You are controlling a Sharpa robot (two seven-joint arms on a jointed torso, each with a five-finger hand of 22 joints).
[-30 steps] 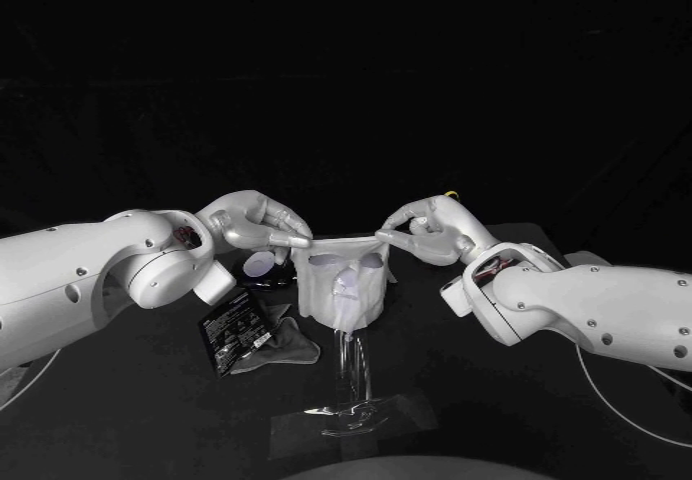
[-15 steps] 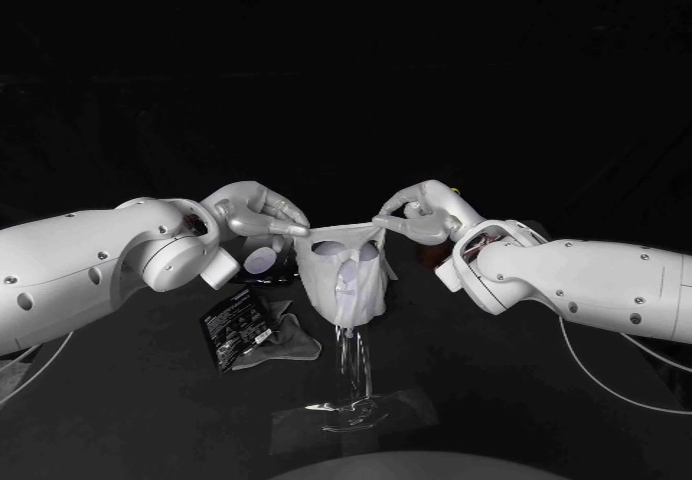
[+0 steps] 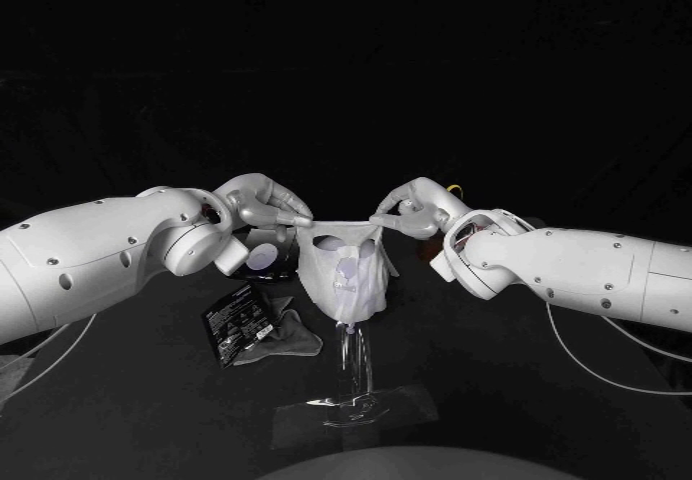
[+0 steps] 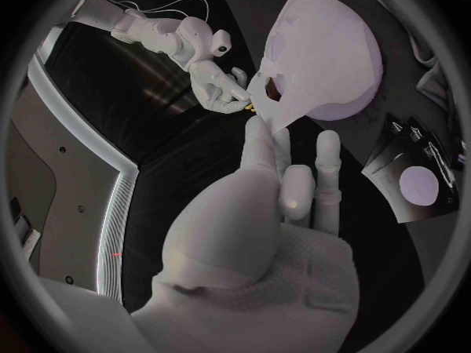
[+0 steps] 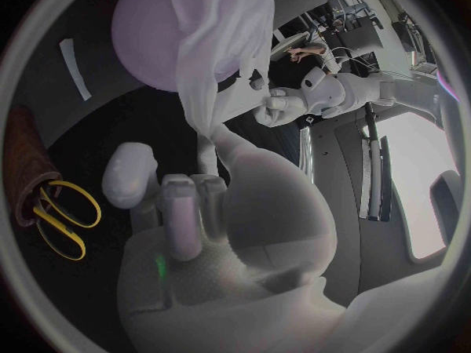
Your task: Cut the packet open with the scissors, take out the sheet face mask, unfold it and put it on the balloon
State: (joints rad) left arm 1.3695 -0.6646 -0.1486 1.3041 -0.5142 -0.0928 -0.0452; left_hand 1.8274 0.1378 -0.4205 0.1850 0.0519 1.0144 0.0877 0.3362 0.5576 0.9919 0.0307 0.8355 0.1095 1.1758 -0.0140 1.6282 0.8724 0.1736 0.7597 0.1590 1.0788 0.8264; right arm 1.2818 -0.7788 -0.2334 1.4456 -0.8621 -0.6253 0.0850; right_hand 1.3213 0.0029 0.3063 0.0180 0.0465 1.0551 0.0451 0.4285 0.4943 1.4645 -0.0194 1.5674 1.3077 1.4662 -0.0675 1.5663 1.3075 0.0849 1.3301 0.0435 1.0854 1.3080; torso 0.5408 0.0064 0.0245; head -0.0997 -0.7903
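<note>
A: Status?
B: Your left hand and right hand pinch the top corners of the limp white sheet face mask, against the pale balloon, above the black desk, centre. Probably flimsy: corners only.

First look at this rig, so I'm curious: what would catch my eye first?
The white sheet face mask hangs mid-scene over the balloon that clear tape holds to the desk. The left hand and right hand each pinch a top corner. A black packet lies beside the balloon.
</note>
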